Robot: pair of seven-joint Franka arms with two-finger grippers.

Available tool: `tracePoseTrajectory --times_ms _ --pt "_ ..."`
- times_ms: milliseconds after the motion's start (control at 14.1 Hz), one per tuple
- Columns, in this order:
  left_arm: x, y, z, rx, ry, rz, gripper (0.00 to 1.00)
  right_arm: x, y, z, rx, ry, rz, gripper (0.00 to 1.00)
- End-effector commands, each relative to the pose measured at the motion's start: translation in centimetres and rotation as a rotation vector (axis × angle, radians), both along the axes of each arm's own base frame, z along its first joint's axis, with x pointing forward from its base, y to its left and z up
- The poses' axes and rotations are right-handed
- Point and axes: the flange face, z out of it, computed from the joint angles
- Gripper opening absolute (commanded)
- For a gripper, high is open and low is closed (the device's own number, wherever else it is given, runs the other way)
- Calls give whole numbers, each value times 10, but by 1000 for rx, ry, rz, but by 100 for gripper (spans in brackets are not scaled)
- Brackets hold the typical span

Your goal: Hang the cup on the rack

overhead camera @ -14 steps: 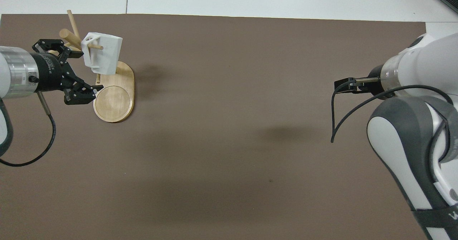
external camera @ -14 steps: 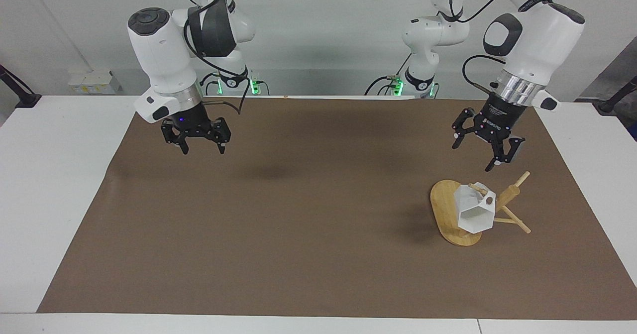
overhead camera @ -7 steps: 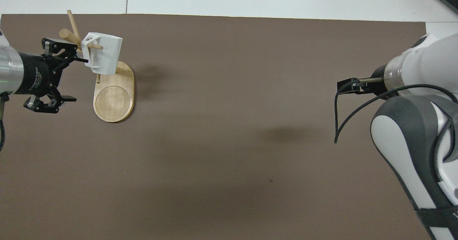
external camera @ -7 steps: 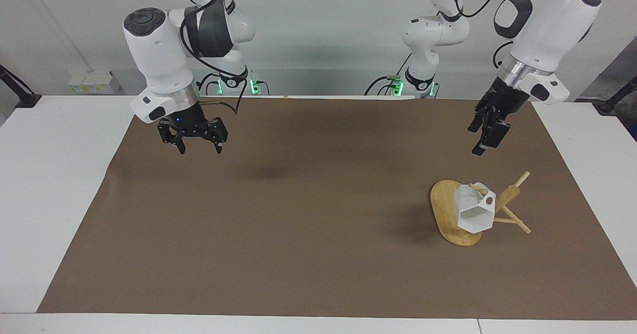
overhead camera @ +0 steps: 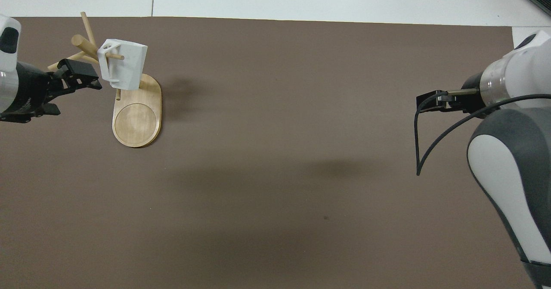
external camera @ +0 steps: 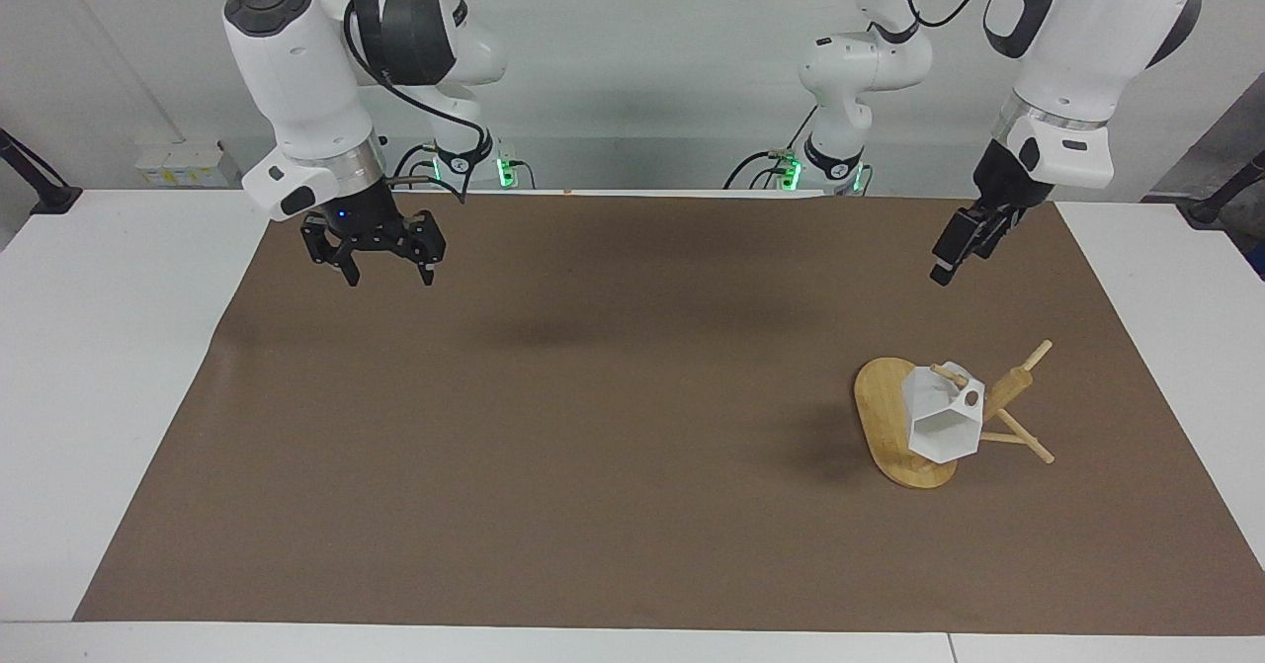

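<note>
Brown paper covers the table (external camera: 593, 505); lower right, the white faceted mug (external camera: 944, 416) hangs on the bamboo peg rack (external camera: 894, 426). Hanging looks finished; both arms need only park. The left gripper (external camera: 957, 248) is raised above the rack, spread unclear; the right gripper (external camera: 376, 260) gapes empty upper left.

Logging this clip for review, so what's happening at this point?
The cup hangs by its handle on a peg of the rack, which stands toward the left arm's end of the table. Neither arm holds anything. The left end effector is up in the air, clear of the rack. The right arm waits, its end effector open above the brown mat.
</note>
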Motion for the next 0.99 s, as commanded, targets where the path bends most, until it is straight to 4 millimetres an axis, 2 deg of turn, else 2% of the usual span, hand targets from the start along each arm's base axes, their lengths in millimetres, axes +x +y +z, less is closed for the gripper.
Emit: tracePoseTrajectory --times_ms 0,283,495,636,778,919 --pt "5 5 25 78 27 -249 100 -2 -9 17 -6 13 3 100" --pt "0 9 51 100 79 -483 100 -7 -16 36 -3 36 -10 100" --pt "1 12 55 101 116 -586 100 -12 -17 46 -3 53 -12 100" --pt "-5 12 66 103 120 -592 100 -15 -18 52 -4 45 -14 100" --pt "-20 15 74 108 117 -585 100 -16 -18 52 -3 46 -14 100" --pt "-31 15 63 111 140 -587 100 -17 -24 51 -3 46 -21 100"
